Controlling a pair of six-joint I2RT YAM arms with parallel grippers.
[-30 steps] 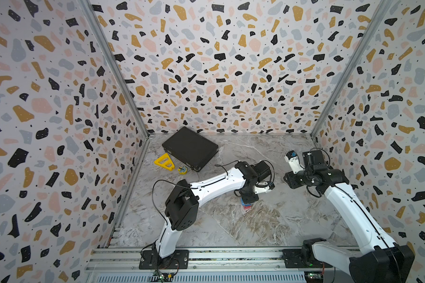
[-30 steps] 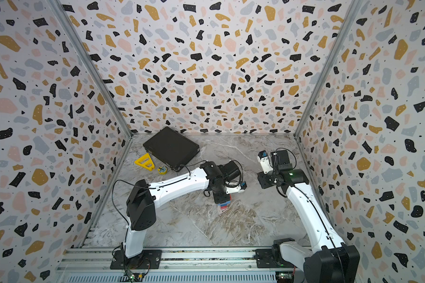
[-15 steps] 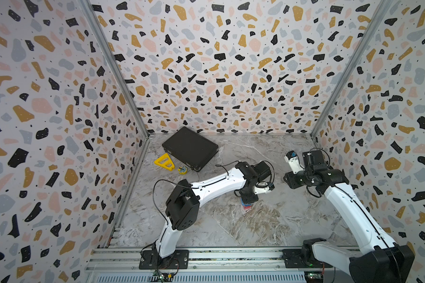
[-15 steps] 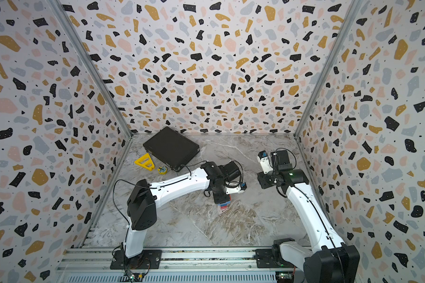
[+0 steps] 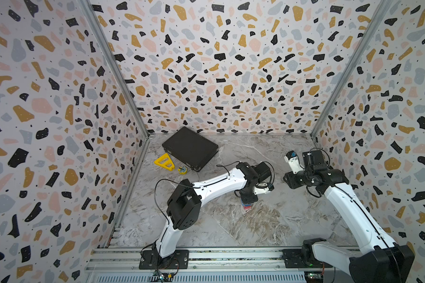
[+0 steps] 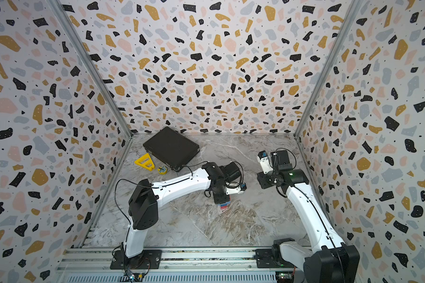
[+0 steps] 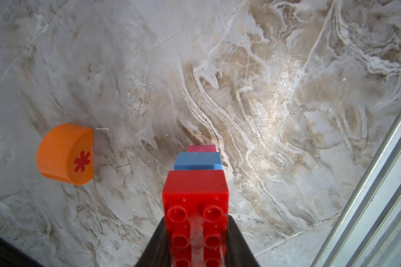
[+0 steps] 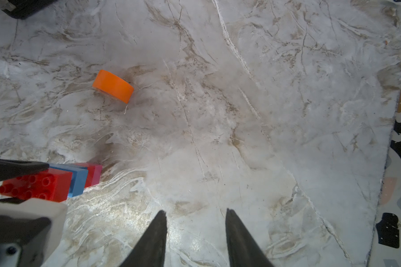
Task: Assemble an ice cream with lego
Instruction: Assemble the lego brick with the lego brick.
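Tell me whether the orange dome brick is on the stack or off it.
Off. The orange dome lies alone on the table, apart from the brick stack that the left gripper clamps.

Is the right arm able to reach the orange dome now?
Probably yes: the right claw is open and empty, only bare table lies between it and the orange dome; the brick stack sits aside.

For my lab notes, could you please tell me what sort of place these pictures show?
Most likely a robot test cell: terrazzo-print walls box in a marble-look tabletop, the left arm and right arm are bolted to an aluminium rail, and the left pincer holds a brick stack.
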